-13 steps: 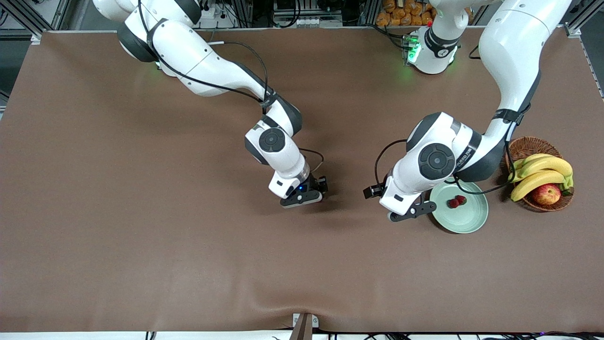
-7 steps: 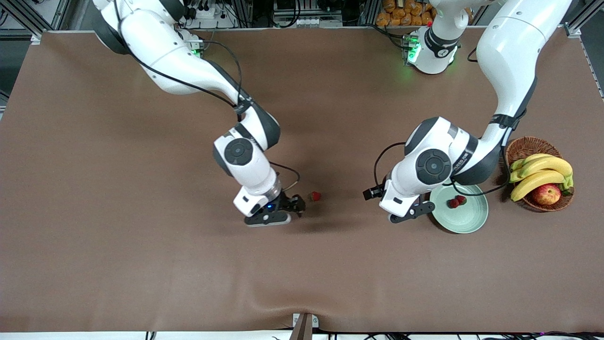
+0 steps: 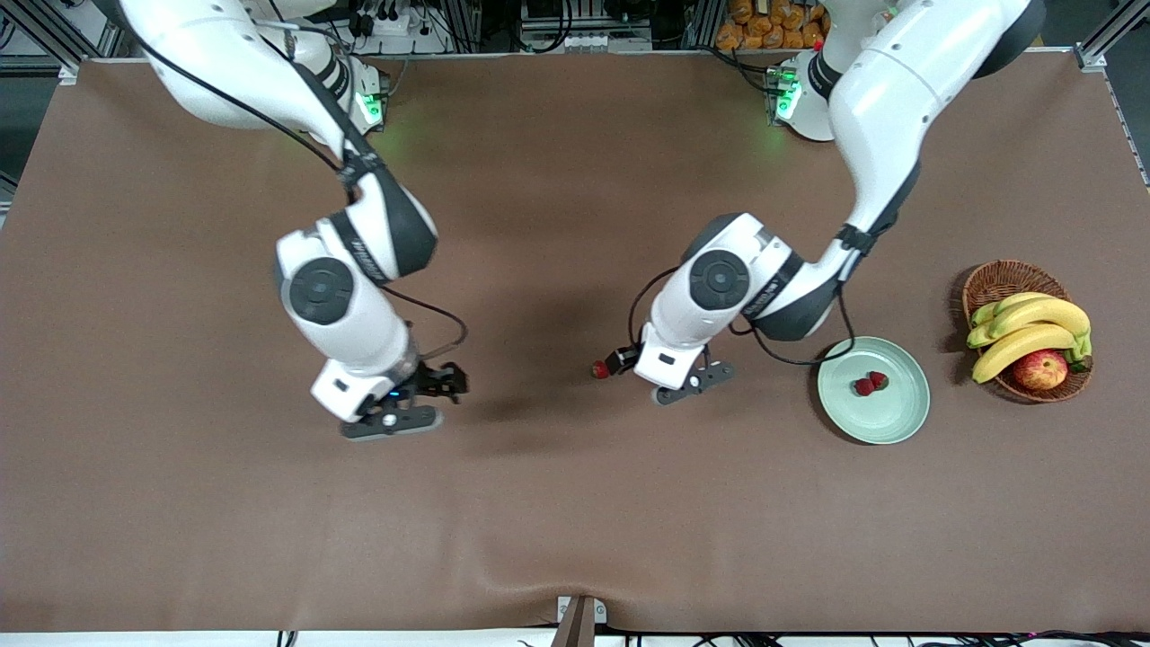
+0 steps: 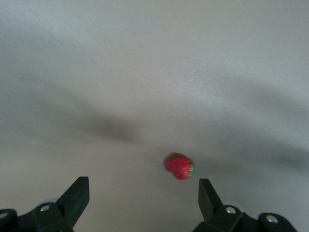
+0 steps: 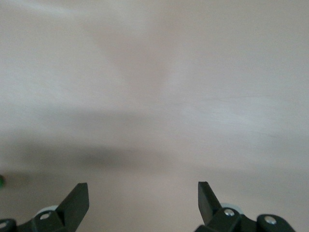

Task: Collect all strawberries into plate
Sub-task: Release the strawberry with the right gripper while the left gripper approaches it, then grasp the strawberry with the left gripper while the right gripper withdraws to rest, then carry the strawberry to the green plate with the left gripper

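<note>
Since the earlier frame, my spread-jawed left gripper (image 4: 144,193) moved from the pale mint-green round plate (image 3: 903,418) over the lone small red strawberry (image 4: 180,167), lying just ahead between its jaws, while my released right gripper (image 5: 143,195) withdrew.

I work over a wide table (image 3: 575,503) spread with a plain brown cloth, which lifts into a small ridge at the middle of the edge nearest the front camera, where a small bracket (image 3: 579,620) juts out. Along the edge where my base stands run metal frame rails (image 3: 90,36), dark cables (image 3: 557,22) and a stack of orange-brown items (image 3: 764,25). Soft shadows lie on the cloth, and green light glows near each base.
</note>
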You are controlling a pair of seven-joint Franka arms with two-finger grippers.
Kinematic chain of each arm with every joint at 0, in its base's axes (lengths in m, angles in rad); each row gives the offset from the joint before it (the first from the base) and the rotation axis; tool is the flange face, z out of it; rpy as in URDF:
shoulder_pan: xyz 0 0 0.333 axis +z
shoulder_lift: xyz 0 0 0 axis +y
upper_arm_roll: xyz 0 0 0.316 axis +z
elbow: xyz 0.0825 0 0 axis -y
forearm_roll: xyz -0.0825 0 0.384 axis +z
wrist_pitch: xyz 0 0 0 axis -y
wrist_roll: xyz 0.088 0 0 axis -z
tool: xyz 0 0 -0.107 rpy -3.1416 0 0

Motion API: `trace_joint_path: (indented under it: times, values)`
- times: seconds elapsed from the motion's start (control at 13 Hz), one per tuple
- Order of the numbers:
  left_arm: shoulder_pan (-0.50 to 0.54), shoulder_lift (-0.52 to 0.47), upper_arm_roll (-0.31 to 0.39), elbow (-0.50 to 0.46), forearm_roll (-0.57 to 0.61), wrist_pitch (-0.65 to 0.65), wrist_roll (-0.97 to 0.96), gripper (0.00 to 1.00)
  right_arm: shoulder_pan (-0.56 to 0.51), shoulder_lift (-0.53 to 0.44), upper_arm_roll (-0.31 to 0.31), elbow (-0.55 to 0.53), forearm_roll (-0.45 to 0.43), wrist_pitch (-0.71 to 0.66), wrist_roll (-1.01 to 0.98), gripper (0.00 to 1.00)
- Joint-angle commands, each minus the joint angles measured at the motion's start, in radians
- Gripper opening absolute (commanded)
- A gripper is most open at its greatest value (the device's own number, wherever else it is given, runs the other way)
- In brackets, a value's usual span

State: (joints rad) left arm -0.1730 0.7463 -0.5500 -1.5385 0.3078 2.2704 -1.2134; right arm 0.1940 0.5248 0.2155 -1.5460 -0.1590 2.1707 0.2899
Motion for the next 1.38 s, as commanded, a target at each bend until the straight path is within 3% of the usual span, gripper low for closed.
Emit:
trace_joint_path:
  times: [0.0, 0.15, 0.46, 0.77, 1.0, 1.15, 1.3]
  values:
    - [-0.219, 0.051, 0.186, 0.096, 0.013, 0.011, -0.182, 1.00, -0.102, -0.153, 0.016, -0.103, -0.001, -0.098, -0.122, 1.00]
    - [-0.319, 0.065, 0.281, 0.097, 0.007, 0.032, -0.300, 1.00, -0.172, -0.202, 0.018, -0.103, 0.001, -0.162, -0.222, 1.00]
    - [-0.341, 0.111, 0.289, 0.097, 0.016, 0.103, -0.546, 1.00, -0.275, -0.337, 0.005, -0.103, 0.018, -0.325, -0.385, 1.00]
    - [-0.350, 0.139, 0.303, 0.097, 0.016, 0.106, -0.643, 1.00, -0.239, -0.416, -0.123, -0.043, 0.032, -0.471, -0.428, 1.00]
    - [-0.375, 0.140, 0.308, 0.100, 0.014, 0.106, -0.660, 0.91, -0.199, -0.428, -0.267, 0.026, 0.148, -0.632, -0.480, 1.00]
    - [-0.375, 0.143, 0.308, 0.100, 0.013, 0.113, -0.669, 0.91, -0.202, -0.471, -0.294, 0.030, 0.179, -0.696, -0.469, 1.00]
    - [-0.376, 0.156, 0.308, 0.110, 0.013, 0.116, -0.667, 0.85, -0.208, -0.505, -0.294, 0.026, 0.180, -0.716, -0.453, 1.00]
